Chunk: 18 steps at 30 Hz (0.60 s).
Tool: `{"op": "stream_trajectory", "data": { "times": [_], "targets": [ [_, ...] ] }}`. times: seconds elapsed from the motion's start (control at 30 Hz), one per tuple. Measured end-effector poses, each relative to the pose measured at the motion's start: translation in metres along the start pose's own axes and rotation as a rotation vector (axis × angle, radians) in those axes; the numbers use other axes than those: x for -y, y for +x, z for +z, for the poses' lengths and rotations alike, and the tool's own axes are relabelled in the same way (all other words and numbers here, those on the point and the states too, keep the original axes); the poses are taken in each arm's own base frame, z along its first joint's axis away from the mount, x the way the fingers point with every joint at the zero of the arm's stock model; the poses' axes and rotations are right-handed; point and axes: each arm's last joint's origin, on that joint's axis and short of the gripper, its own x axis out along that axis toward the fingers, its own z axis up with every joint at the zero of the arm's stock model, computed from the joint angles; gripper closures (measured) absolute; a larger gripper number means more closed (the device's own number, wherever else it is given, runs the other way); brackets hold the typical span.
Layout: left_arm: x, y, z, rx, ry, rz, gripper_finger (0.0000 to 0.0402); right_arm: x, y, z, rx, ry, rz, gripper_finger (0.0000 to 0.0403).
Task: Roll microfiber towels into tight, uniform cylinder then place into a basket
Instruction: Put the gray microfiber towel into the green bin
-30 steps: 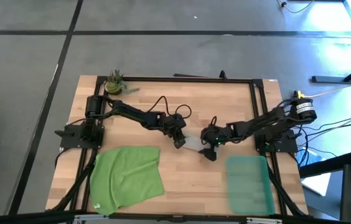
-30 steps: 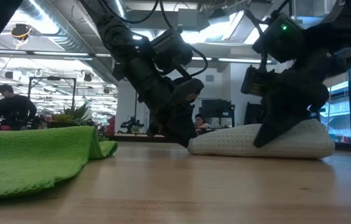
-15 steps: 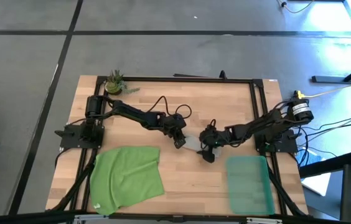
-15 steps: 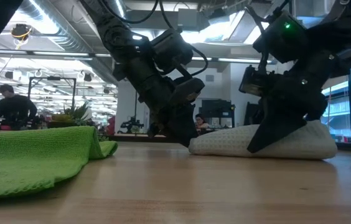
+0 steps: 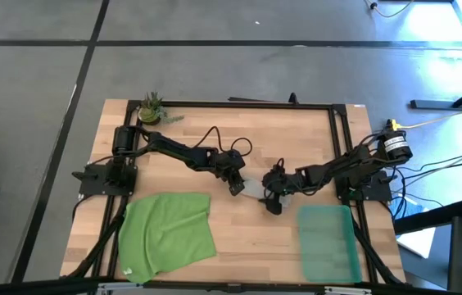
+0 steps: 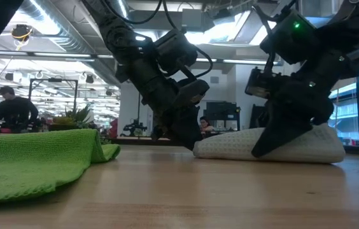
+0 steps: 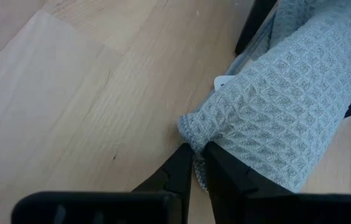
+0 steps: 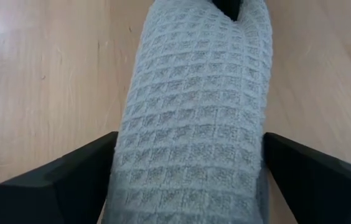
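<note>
Pincer work, from above: my left pincer [image 5: 237,188] and right pincer [image 5: 273,201] meet at the grey towel [image 5: 252,189] mid-bench, well short of the basket [image 5: 328,242]. Left wrist view shows fingers [image 7: 177,173] clenched on the roll's end corner; right wrist view shows fingers [image 8: 70,174] spread astride a plump waffle-weave cylinder, so I'd squeeze evenly before lifting.

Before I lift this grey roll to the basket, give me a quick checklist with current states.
1. Grey towel rolled into a cylinder: ok.
2. Right end effector straddling the roll, fingers on both sides: ok.
3. Left end effector pinching the roll's end: ok, release before the lift.
4. Roll tightness: cannot tell.
5. Basket empty, near the right arm: ok.
6. Green towel flat, apart from the roll: ok.
</note>
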Motion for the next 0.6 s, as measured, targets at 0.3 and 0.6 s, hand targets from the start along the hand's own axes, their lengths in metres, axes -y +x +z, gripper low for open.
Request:
{"op": "stream_trajectory", "data": {
  "times": [0.3,0.6],
  "targets": [
    [0.0,0.0,0.0,0.0,0.0,0.0,0.036,0.0017,0.0002,-0.0004,0.001,-0.017,-0.031,0.0119],
    [0.0,0.0,0.0,0.0,0.0,0.0,0.036,0.0097,0.001,0.0013,-0.005,-0.006,-0.054,0.0264]
  ]
}}
